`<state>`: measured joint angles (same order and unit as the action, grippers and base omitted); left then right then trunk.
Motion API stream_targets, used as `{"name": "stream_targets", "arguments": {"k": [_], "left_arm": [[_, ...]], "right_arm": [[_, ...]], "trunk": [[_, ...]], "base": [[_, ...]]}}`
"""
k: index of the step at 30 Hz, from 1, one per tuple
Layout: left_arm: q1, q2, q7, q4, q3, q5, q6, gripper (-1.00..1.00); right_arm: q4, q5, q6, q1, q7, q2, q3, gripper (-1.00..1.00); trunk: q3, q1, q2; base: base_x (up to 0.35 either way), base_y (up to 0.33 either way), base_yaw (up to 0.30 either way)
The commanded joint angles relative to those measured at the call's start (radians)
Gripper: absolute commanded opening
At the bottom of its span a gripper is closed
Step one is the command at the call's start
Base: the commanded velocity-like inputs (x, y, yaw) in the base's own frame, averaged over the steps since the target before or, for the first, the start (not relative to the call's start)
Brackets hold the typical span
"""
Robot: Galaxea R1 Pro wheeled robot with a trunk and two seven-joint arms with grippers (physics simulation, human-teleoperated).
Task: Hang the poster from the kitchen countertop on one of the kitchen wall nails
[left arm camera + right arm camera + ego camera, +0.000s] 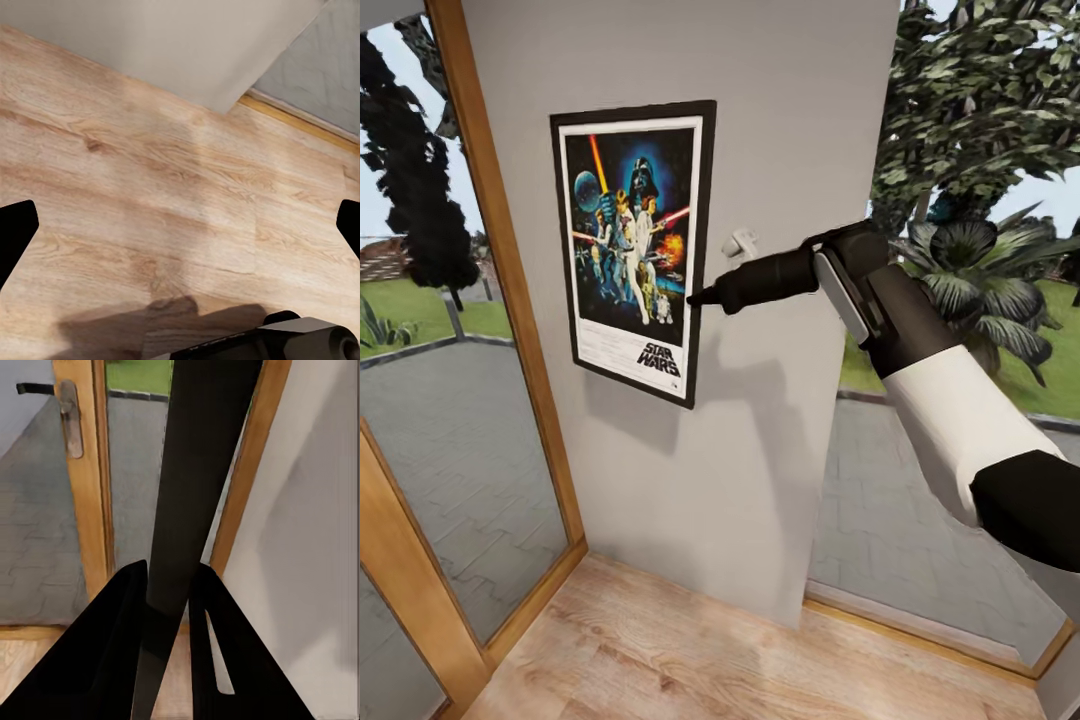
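Your right gripper (695,297) is clamped on the right edge of the poster (630,245), which lies flat against the grey wall (780,150), slightly tilted. Your left gripper (180,232) has its fingers wide apart above the wooden floor (150,195).

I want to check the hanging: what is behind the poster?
Behind the poster is the light-grey wall. A white hook sticks out beside its right edge. Any nail behind it is covered. The right claw grips the poster's right edge.
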<state>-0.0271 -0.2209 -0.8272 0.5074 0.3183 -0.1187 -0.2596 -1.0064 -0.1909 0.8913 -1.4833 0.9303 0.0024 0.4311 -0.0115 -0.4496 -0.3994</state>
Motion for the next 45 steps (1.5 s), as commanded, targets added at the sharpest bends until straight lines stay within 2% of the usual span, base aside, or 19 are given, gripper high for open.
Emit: {"name": "stream_targets", "arguments": {"k": [1,3,8,18,27,40,45], "left_arm": [[-0.001,0.000,-0.004,0.000,0.001,-0.004,0.000,1.00],[-0.001,0.000,-0.004,0.000,0.001,-0.004,0.000,1.00],[-0.001,0.000,-0.003,0.000,0.001,-0.004,0.000,1.00],[-0.001,0.000,-0.003,0.000,0.001,-0.004,0.000,1.00],[-0.001,0.000,0.000,0.000,0.001,-0.004,0.000,1.00],[-0.001,0.000,0.000,0.000,0.001,-0.004,0.000,1.00],[-0.001,0.000,0.000,0.000,0.001,-0.004,0.000,1.00]], "right_arm": [[0.015,-0.006,0.024,-0.024,0.000,0.000,0.000,-1.00],[0.054,-0.005,0.041,-0.065,0.001,0.001,0.000,-1.00],[0.093,-0.007,0.048,-0.093,0.005,0.001,0.000,-1.00],[0.097,-0.008,0.042,-0.097,0.007,0.013,0.001,-1.00],[0.097,-0.013,-0.029,-0.092,0.008,0.014,0.000,-1.00],[0.104,-0.009,-0.023,-0.094,0.003,0.017,0.000,-1.00],[0.104,-0.009,-0.022,-0.094,0.002,0.018,-0.001,-1.00]], "trunk": [[0.000,0.000,-0.001],[0.000,0.000,-0.001],[0.000,0.000,-0.001],[0.000,0.000,-0.001],[0.000,0.000,-0.001],[0.000,0.000,-0.001],[0.000,0.000,-0.001]], "base": [[0.002,0.000,0.000],[0.000,0.000,0.000],[0.000,0.000,0.000],[0.048,0.000,0.000],[0.211,0.000,0.000],[0.329,0.000,0.000],[0.128,0.000,0.000]]}}
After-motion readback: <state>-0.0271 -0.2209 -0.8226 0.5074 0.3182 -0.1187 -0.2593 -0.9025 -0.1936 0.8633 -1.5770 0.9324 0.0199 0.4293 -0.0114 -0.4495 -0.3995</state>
